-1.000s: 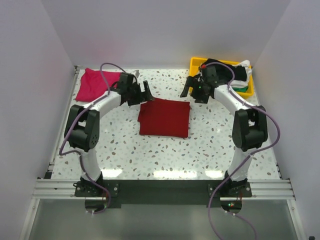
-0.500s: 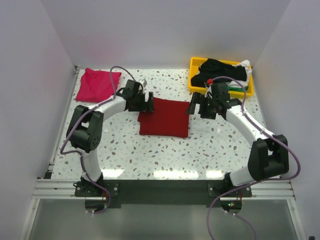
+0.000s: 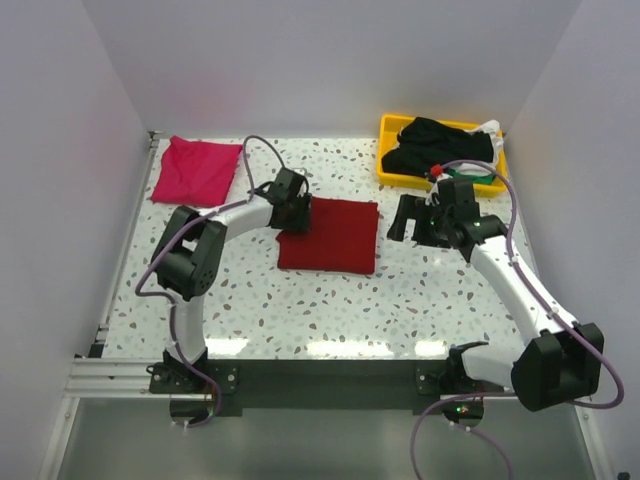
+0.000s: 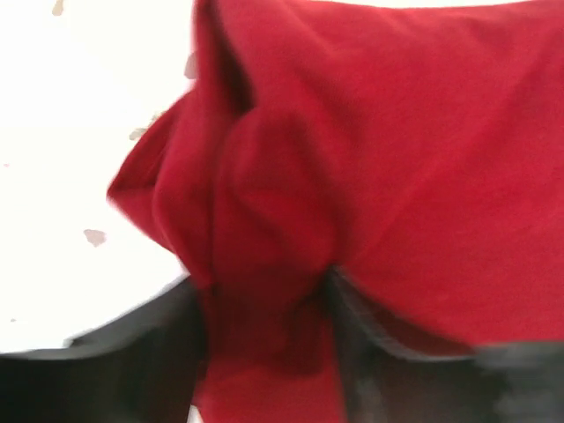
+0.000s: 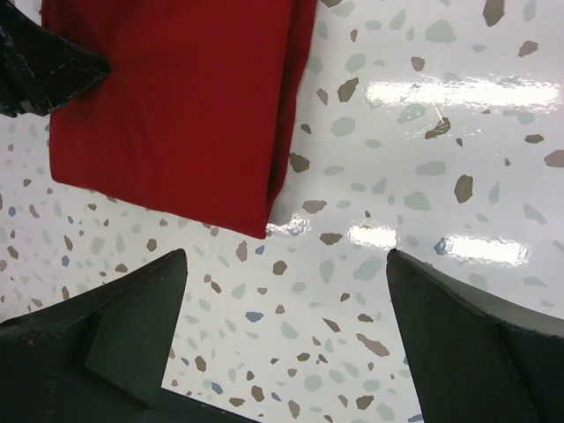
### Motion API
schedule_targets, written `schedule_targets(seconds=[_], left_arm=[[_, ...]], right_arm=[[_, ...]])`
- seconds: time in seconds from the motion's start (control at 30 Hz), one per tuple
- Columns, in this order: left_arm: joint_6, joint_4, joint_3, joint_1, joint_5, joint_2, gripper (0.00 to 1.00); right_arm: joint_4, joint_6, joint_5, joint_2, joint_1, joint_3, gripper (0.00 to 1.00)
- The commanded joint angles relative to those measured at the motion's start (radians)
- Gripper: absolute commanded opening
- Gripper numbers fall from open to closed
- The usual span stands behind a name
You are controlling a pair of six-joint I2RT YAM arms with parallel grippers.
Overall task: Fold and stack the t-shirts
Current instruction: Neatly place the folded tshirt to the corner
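Left gripper (image 3: 296, 214) pinches dark red t-shirt (image 3: 338, 236) edge

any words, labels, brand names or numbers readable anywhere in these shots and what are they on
None can be read in any view.
The dark red t-shirt, the pink t-shirt and the black t-shirt show plain cloth with no print.
The yellow tray and the speckled table show no markings.

Bright, even overhead light; blurred left-wrist view
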Motion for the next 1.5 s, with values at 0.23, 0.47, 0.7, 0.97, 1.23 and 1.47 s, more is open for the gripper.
schedule_targets(seconds=[0.23, 0.47, 0.7, 0.97, 1.23, 1.47], left_arm=[[0.007, -0.118, 0.078, -0.03, -0.143, 0.049, 0.0], [0.294, -0.077, 0.205, 0.015, -0.288, -0.012, 0.0], [0.564, -0.039, 0.287, 0.16, -0.283, -0.084, 0.0], [0.797, -0.037, 0.376, 0.283, -0.233, -0.127, 0.0], [0.897, -0.08, 0.497, 0.411, -0.19, -0.155, 0.0], [0.888, -0.092, 0.566, 0.516, -0.046, -0.152, 0.0]], right_arm=[[-0.039, -0.047, 0.197, -0.089, -0.002, -0.06, 0.99], [-0.042, -0.056, 0.275, -0.11, -0.002, -0.069, 0.99], [-0.024, -0.066, 0.289, -0.141, -0.002, -0.086, 0.99], [-0.027, -0.063, 0.308, -0.107, -0.002, -0.082, 0.99], [-0.036, -0.055, 0.32, -0.073, -0.002, -0.075, 0.99], [-0.041, -0.053, 0.328, -0.057, -0.002, -0.068, 0.99]])
